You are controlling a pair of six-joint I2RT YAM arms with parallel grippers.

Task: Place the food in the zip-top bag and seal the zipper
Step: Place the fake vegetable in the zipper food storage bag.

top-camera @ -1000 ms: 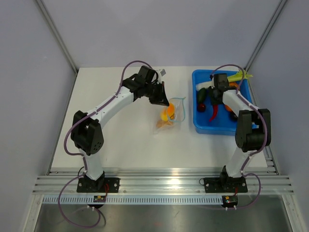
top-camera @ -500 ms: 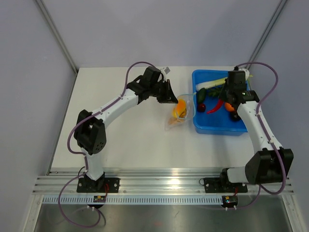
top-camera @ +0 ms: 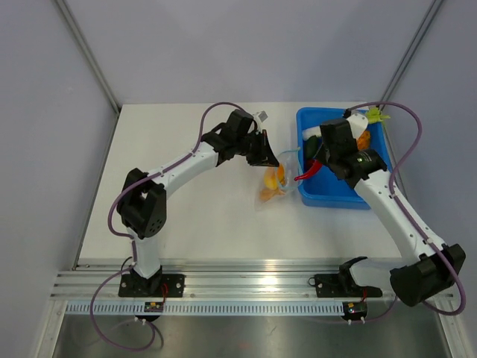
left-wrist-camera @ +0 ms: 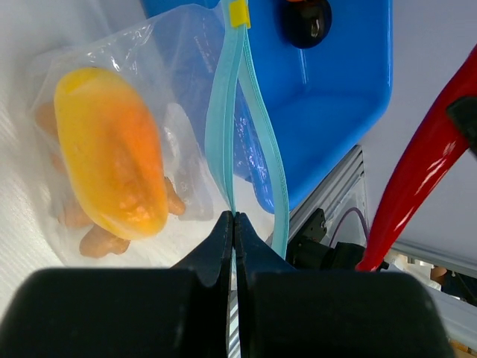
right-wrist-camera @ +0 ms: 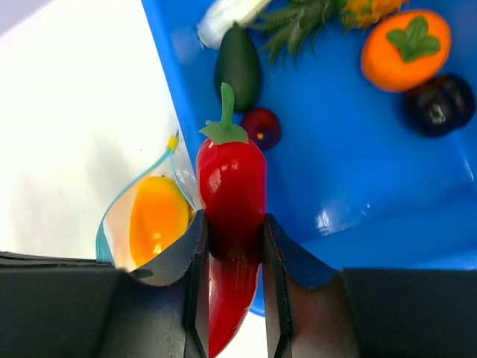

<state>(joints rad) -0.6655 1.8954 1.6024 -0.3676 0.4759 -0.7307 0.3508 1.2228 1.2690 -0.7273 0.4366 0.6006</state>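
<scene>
The clear zip-top bag (top-camera: 274,179) lies just left of the blue tray (top-camera: 350,195), mouth open. Inside it are a yellow-orange oblong piece (left-wrist-camera: 112,153) and a lumpy orange cluster (left-wrist-camera: 100,240). My left gripper (left-wrist-camera: 234,220) is shut on one lip of the blue-green zipper (left-wrist-camera: 223,112) and holds the mouth open; in the top view the left gripper (top-camera: 270,158) is at the bag's upper left. My right gripper (right-wrist-camera: 231,242) is shut on a glossy red chili (right-wrist-camera: 231,194), held above the tray's left rim beside the bag mouth (top-camera: 307,170).
The blue tray (right-wrist-camera: 358,171) holds a round orange fruit with green top (right-wrist-camera: 405,49), a dark plum (right-wrist-camera: 438,104), a small red ball (right-wrist-camera: 262,127), a dark green piece (right-wrist-camera: 238,67) and a leek stalk (top-camera: 358,119). Grey walls enclose the white table.
My right gripper has lifted the red chili up, from low in the tray to above its left rim next to the bag. My left gripper has shifted slightly right with the bag's lip.
</scene>
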